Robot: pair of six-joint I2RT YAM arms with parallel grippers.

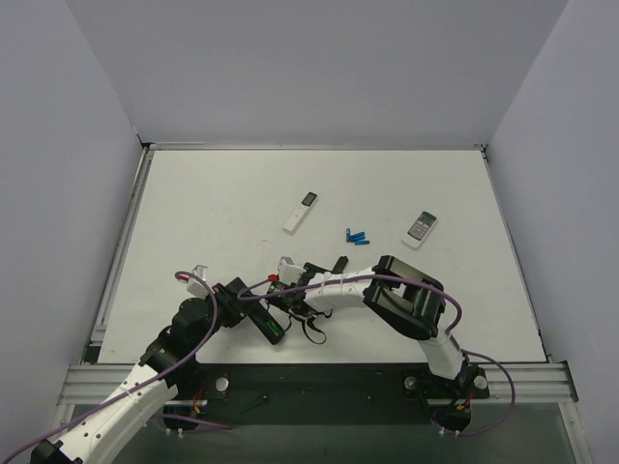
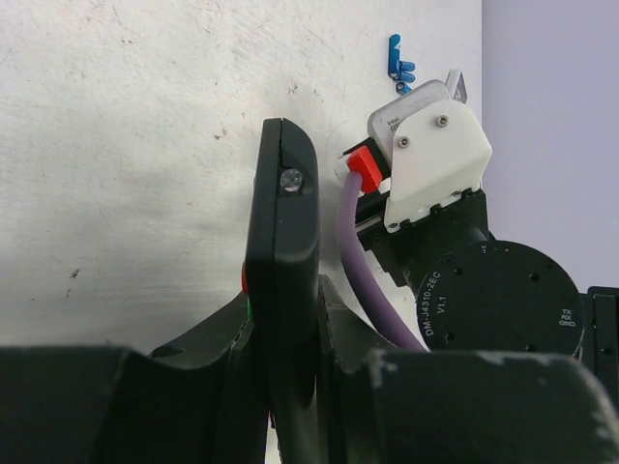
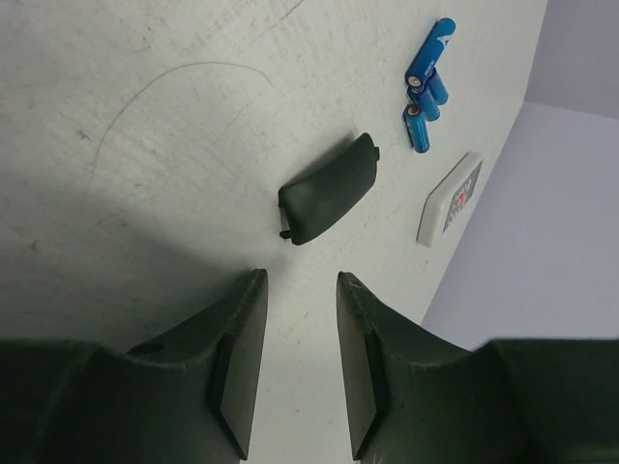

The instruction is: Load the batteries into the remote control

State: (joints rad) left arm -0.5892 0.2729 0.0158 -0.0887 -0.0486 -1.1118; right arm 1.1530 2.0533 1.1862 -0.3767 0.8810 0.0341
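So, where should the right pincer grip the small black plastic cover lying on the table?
Probably across its narrow width at mid-length, from straight above: the small black plastic cover lies flat and long, with bare white table beside both long edges.

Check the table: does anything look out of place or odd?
Yes. A small curved black plastic lid lies loose on the white table. It looks like the battery cover off the long black remote control, which the left pincer grips, so the remote is apparently open at the back.
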